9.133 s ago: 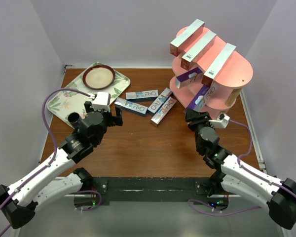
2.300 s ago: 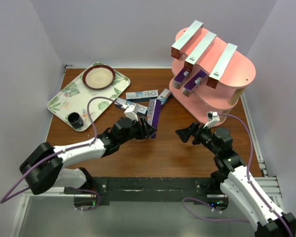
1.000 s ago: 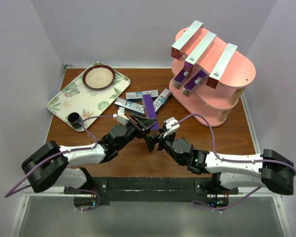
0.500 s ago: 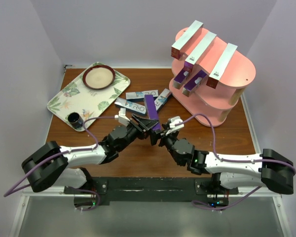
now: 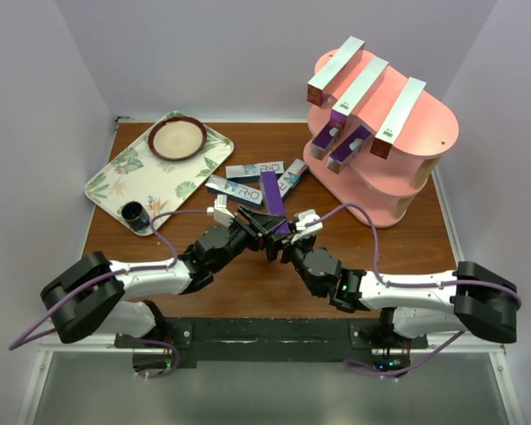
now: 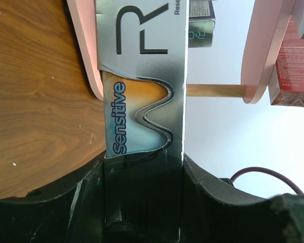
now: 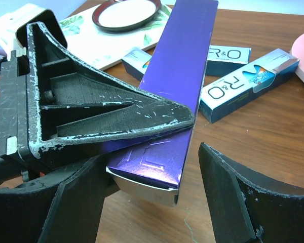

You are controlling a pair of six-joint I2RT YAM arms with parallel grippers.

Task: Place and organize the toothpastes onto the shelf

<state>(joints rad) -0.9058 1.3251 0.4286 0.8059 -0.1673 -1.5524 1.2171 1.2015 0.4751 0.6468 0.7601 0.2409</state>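
Left end effector [image 5: 264,228], clenching purple toothpaste [image 5: 272,193], crowds the released right end effector [image 7: 149,167].

Silver toothpaste box [image 6: 142,76] in the left wrist view bears a large black "R" and blue "Sensitive" running lengthwise; on the surface [image 7: 263,152], the farther flat box [image 7: 225,53] and nearer flat box [image 7: 245,81] each read "R&O".
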